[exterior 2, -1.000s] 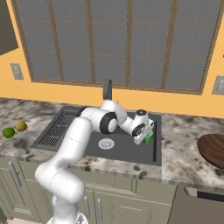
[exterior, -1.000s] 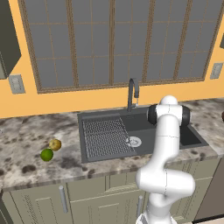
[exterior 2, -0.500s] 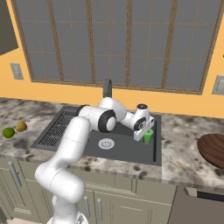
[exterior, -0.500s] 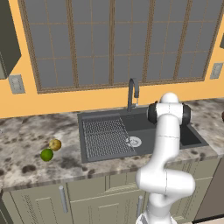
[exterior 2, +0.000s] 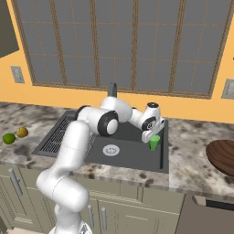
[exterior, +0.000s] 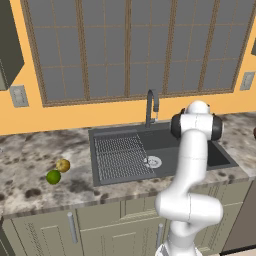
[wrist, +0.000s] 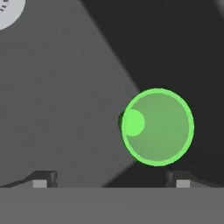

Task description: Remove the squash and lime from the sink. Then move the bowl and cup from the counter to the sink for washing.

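The small bright green tumbler cup (wrist: 157, 127) has just been released: it stands upright in the dark grey basin sink (exterior 2: 132, 155), with the pincer (wrist: 111, 178) spread wide, empty, just above it. The reddish-brown bowl (exterior 2: 222, 156) remains on the counter.

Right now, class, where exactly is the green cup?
The cup stands upright in the sink, at its right end in the right base view, just below the open end effector and right of the drain.
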